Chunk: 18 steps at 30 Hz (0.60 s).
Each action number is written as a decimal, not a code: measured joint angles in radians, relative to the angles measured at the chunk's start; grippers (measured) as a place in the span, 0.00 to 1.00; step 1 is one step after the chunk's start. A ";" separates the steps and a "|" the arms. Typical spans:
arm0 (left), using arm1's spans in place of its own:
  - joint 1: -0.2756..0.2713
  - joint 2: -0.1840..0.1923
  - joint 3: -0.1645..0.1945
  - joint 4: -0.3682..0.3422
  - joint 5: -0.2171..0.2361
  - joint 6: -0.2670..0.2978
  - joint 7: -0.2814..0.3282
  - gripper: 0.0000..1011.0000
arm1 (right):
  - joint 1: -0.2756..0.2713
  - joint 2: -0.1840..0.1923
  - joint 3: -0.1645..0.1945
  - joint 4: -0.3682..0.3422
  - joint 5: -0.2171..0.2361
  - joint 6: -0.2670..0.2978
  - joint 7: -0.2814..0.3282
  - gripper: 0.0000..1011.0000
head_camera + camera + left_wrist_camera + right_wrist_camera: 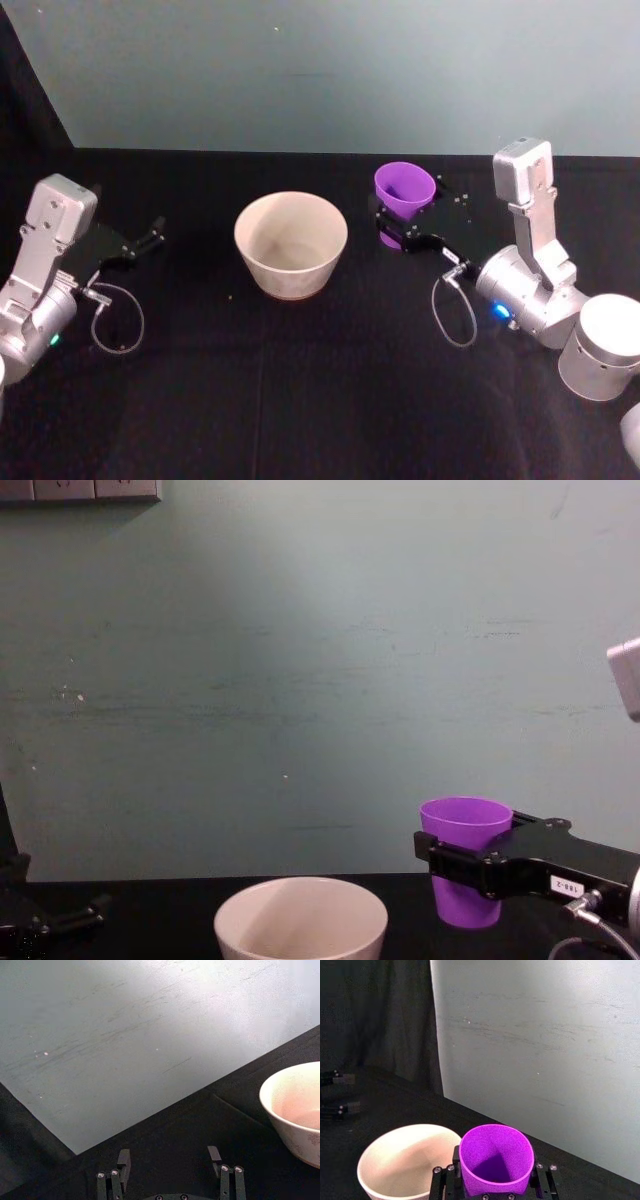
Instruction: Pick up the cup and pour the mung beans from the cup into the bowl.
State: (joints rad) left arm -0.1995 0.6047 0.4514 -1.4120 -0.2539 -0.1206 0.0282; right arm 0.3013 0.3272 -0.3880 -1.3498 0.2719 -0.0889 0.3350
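Right gripper (452, 864): its fingers are closing on the cup (465, 825), one black finger pressing each side of the wall about halfway up.
Cup axis: the long axis is running vertical in my chest view; the mouth is pointing up and the narrow base down.
Cup position: it is being held just beside the bowl (291, 243), to the bowl's right and slightly farther back, and the two are not touching. Its base is raised clear of the table (300, 400).
Cup contents: I am seeing purple inner wall and shadow at the bottom. I cannot tell whether mung beans are lying there.
Bowl: it is standing upright near the table's middle, mouth up.
Bowl contents: I am seeing pale, plain inner walls and no more that I can make out.
Right arm: it is reaching in from the right edge, forearm angling toward the cup.
Left gripper (150, 235): its fingers are standing parted with nothing between them, low over the table's left side, well apart from the bowl.
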 joint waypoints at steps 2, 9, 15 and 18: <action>0.000 0.000 0.000 0.000 0.000 0.000 0.000 0.99 | 0.000 0.000 0.000 0.000 0.000 0.000 0.000 0.72; 0.000 0.000 0.000 0.000 0.000 0.000 0.000 0.99 | 0.000 0.000 0.000 0.000 0.000 0.000 0.000 0.72; 0.000 0.000 0.000 0.000 0.000 0.000 0.000 0.99 | 0.000 0.000 0.000 0.000 0.000 0.000 0.000 0.72; 0.000 0.000 0.000 0.000 0.000 0.000 0.000 0.99 | 0.000 0.000 0.000 0.000 0.000 0.000 0.000 0.72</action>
State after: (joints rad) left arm -0.1996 0.6047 0.4514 -1.4120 -0.2539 -0.1205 0.0283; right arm 0.3013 0.3272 -0.3880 -1.3498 0.2719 -0.0889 0.3350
